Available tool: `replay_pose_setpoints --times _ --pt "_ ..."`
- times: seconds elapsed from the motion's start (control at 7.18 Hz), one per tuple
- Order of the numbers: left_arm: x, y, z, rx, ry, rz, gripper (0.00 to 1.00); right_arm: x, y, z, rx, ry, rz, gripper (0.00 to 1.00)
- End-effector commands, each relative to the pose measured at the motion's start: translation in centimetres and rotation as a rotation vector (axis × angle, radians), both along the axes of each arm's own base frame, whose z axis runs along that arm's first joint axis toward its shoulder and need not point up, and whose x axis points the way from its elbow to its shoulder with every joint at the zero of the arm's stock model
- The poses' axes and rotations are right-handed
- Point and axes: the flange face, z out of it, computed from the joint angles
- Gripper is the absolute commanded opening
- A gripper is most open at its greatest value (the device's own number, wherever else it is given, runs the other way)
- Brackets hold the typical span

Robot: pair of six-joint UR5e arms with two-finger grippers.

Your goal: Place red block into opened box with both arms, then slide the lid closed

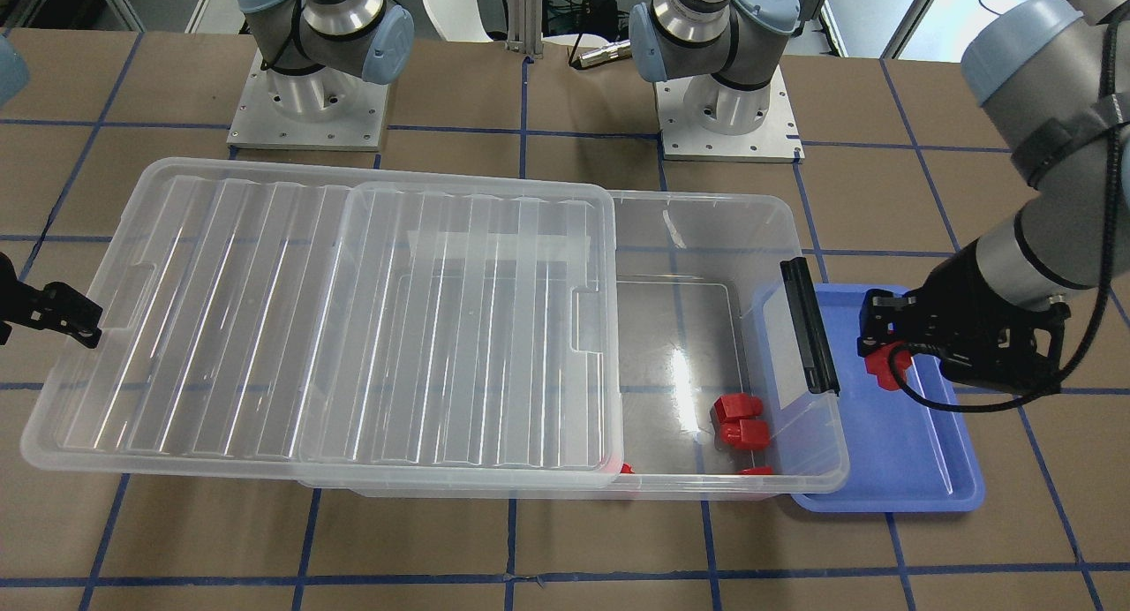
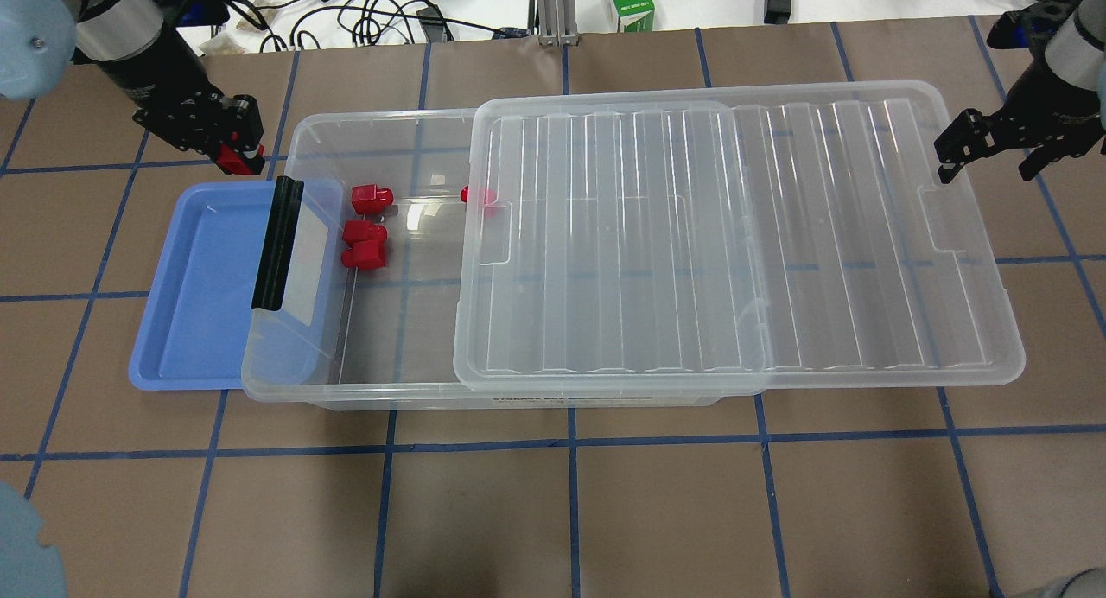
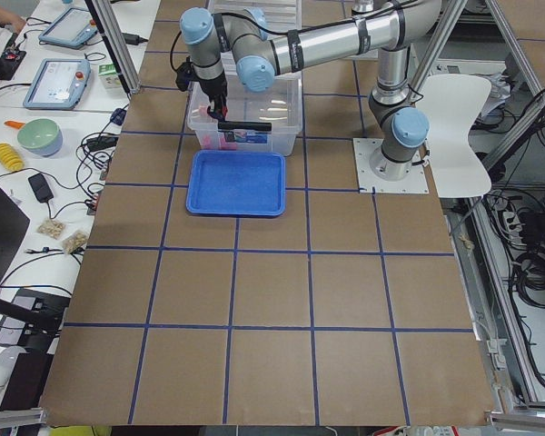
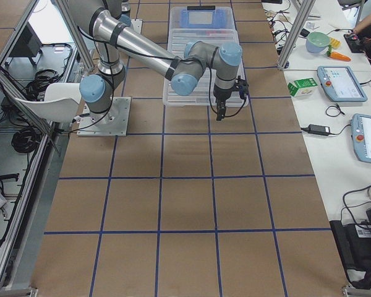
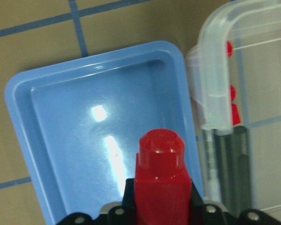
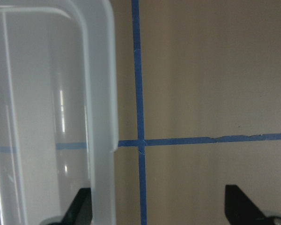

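My left gripper [image 2: 235, 151] is shut on a red block [image 5: 160, 174], held stub-forward above the blue tray's far edge, just left of the box's black handle [image 2: 276, 244]. The clear box [image 2: 380, 392] lies lengthwise, its left part open. The ribbed lid [image 2: 778, 235] covers the rest and overhangs to the right. Several more red blocks [image 2: 365, 232] lie on the box floor near the handle, one [image 2: 478, 194] at the lid's edge. My right gripper [image 2: 985, 153] stands open with nothing in it, beside the lid's far right corner; its left finger [image 6: 79, 207] is close to the lid's rim [image 6: 102, 93].
A shallow blue tray [image 2: 199, 321] sits partly under the box's handle end. Both arm bases [image 1: 309, 108] stand in front of the box. Cables and a green carton [image 2: 629, 2] line the table's far edge. Brown table with blue tape lines stretches in front of the box.
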Motion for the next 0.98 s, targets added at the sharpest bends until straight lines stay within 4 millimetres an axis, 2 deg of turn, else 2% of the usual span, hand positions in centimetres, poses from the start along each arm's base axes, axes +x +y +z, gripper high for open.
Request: replay_pose_setpoints --times 0.0,0.14,0.28,0.42,0.56,0.7,0.84 --pt "-7.2 1.8 -1.5 0.047 -0.039 0.057 0.00 0.5 -0.1 2.5 -0.046 0.011 -0.006 0.96" --pt "-9.3 2.4 -3.5 0.078 -0.047 0.085 0.00 0.9 0.2 4.5 -0.051 0.012 -0.003 0.96" --pt "-9.2 1.7 -5.4 0.044 -0.054 0.145 0.00 1.4 0.7 7.2 -0.066 0.016 -0.001 0.98" --pt "-9.9 2.6 -7.7 0.077 -0.059 0.176 0.00 2.6 2.0 10.4 -0.058 0.012 0.001 1.00" --pt "-10.7 3.1 -9.0 0.066 -0.060 0.162 0.00 4.3 4.3 13.7 -0.051 0.009 -0.005 1.00" --pt "-11.0 3.4 -10.2 0.071 -0.058 0.146 0.00 5.3 6.3 15.7 -0.048 0.007 -0.018 1.00" --pt "-11.0 4.2 -11.6 0.100 -0.061 0.147 0.00 6.0 7.3 16.5 -0.038 0.003 -0.036 1.00"
